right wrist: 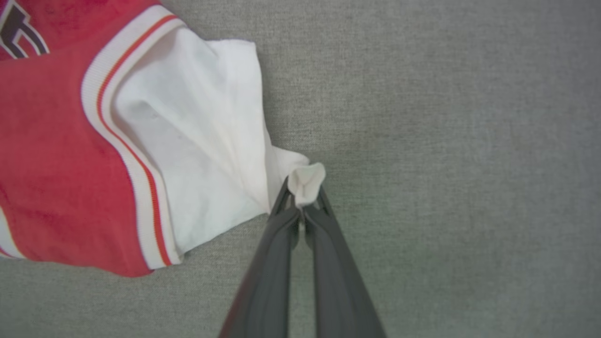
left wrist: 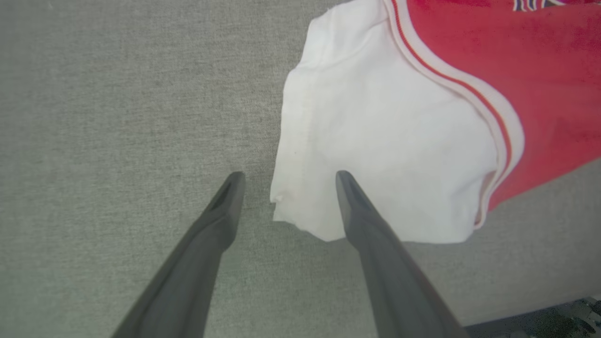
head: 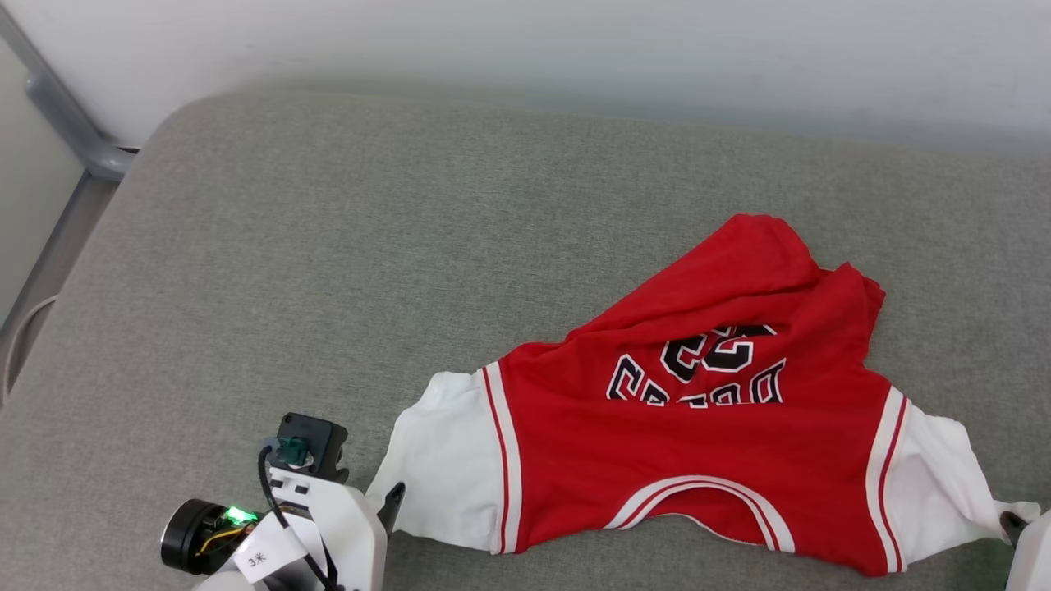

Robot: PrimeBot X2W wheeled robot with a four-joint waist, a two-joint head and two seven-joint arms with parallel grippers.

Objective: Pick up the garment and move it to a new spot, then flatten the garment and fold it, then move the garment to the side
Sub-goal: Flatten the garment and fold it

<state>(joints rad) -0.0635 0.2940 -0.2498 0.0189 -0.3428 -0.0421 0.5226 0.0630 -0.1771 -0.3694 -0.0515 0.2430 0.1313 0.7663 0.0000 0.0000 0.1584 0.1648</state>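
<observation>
Pinching a sleeve tip of the red jersey T-shirt (head: 698,443) in our closed right gripper (right wrist: 305,199), we hold our left gripper (left wrist: 289,174) spread wide astride its other sleeve, on a grey cushion (head: 328,246) by a pale wall (head: 575,41).

Left arm: white shell (head: 349,525), black camera block (head: 316,435) with teal plug (head: 291,451), thin black cable (head: 263,480), black cylinder (head: 187,538) lit green, white paper tag (head: 263,556). Left tool (left wrist: 286,176) and right tool (right wrist: 305,199): long dark grey tapered fingers (left wrist: 220,225). Right arm shell (head: 1033,550) is white.
</observation>
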